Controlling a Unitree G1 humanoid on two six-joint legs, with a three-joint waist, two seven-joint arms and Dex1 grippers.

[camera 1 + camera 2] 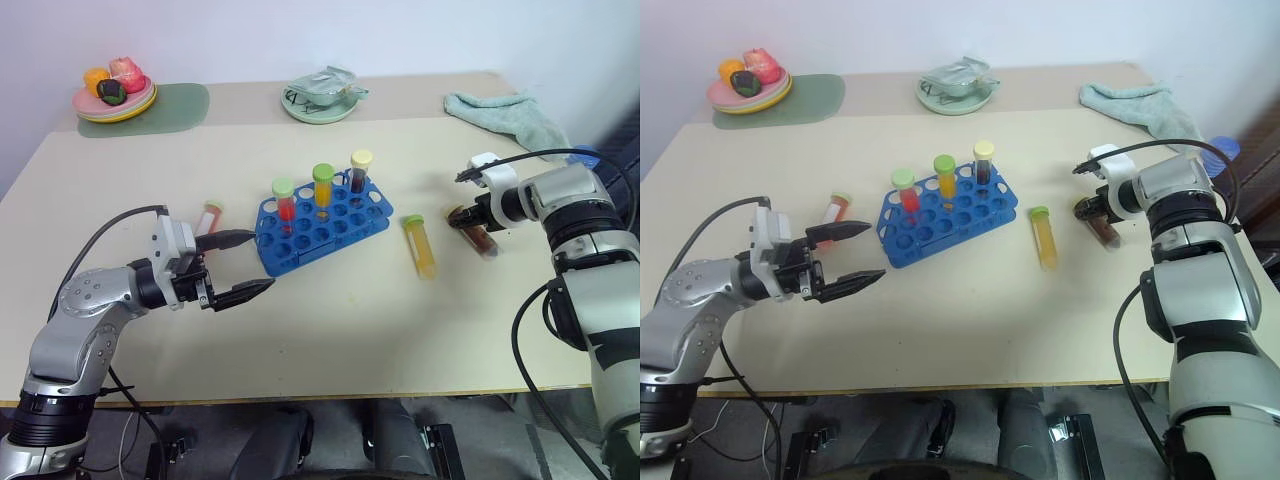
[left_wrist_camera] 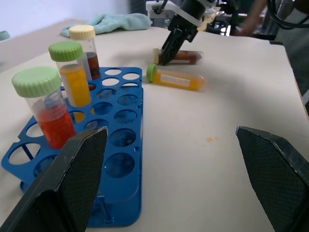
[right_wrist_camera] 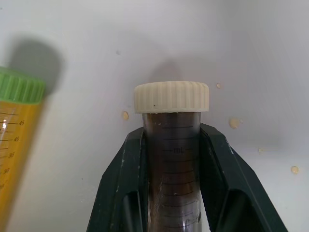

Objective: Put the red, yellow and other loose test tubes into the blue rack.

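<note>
right end effector (image 3: 171, 159) clenched on brown tube (image 3: 172, 145) | left end effector (image 1: 243, 266) released

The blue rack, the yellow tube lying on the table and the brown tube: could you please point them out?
blue rack (image 1: 322, 232): left eye view, holed top.
yellow tube (image 1: 422, 250): left eye view, mid-body.
brown tube (image 3: 173, 137): right wrist view, body below cap.

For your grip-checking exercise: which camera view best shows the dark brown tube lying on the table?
The right wrist view: the dark brown tube is close up, clamped between the right gripper fingers. The eye views show it small, partly hidden; the left wrist view shows it distant.
</note>
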